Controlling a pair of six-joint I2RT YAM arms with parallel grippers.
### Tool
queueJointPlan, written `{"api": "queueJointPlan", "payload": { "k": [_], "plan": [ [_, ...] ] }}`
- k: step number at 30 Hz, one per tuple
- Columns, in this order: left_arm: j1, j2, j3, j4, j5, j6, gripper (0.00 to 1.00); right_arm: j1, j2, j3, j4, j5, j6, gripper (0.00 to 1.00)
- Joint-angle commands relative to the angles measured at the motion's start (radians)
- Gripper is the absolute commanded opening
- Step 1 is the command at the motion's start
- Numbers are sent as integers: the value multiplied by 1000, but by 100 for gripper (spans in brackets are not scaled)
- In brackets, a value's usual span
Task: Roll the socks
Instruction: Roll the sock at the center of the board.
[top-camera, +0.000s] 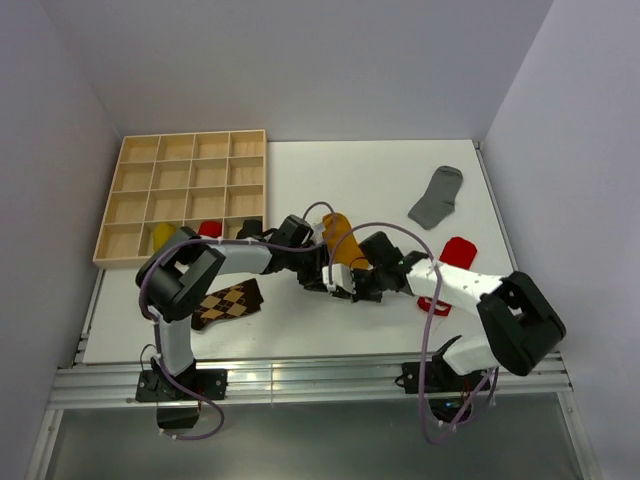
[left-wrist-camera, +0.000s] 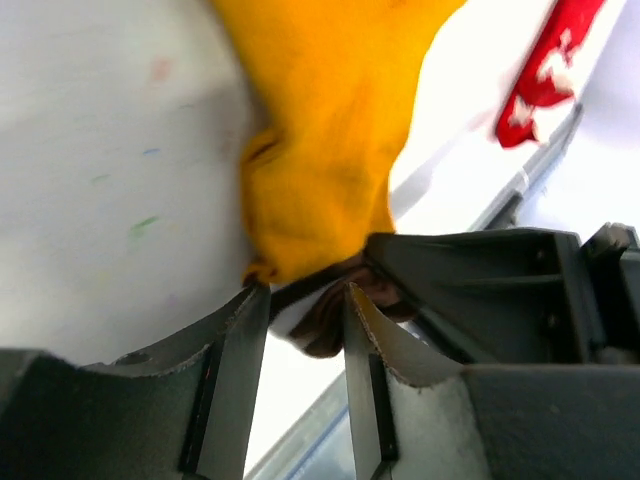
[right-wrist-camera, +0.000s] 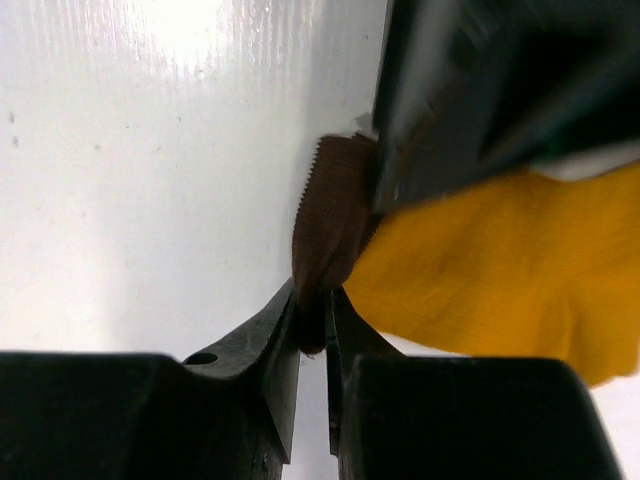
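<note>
While we are looking at a white table (top-camera: 330, 170) between pale grey walls (top-camera: 60, 120), we are counting four loose socks: orange sock (top-camera: 340, 238) mid-table, grey sock (top-camera: 437, 197), red sock (top-camera: 457, 252), argyle sock (top-camera: 228, 303). One tray (top-camera: 190, 160) is holding a yellow bundle (top-camera: 162, 236) and a red bundle (top-camera: 209, 228). The right gripper (right-wrist-camera: 312, 300) is pinching the orange sock's brown cuff (right-wrist-camera: 325, 220); the left gripper (left-wrist-camera: 305, 300) is standing partly open, cuff between its jaws.

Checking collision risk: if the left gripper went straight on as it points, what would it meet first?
Likely the brown cuff of the mustard sock, partly between its open fingers; depth unclear.
</note>
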Motion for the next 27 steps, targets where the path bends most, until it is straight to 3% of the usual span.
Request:
{"api": "queueJointPlan", "payload": {
  "k": [1, 8, 13, 21, 27],
  "plan": [
    [14, -71, -75, 12, -266, 18, 43, -80, 105, 128, -275, -115, 4, 17],
    [-4, -238, -188, 120, -466, 89, 45, -257, 400, 417, -610, -264, -68, 17],
    [-148, -297, -165, 126, -700, 240, 47, -315, 598, 604, -817, -326, -77, 17],
    [-391, -311, -192, 319, -942, 540, 56, -349, 767, 738, -919, -324, -15, 17],
    [-494, -196, -121, 350, -944, 720, 60, -366, 796, 759, -917, -308, 12, 17]
  ]
}}
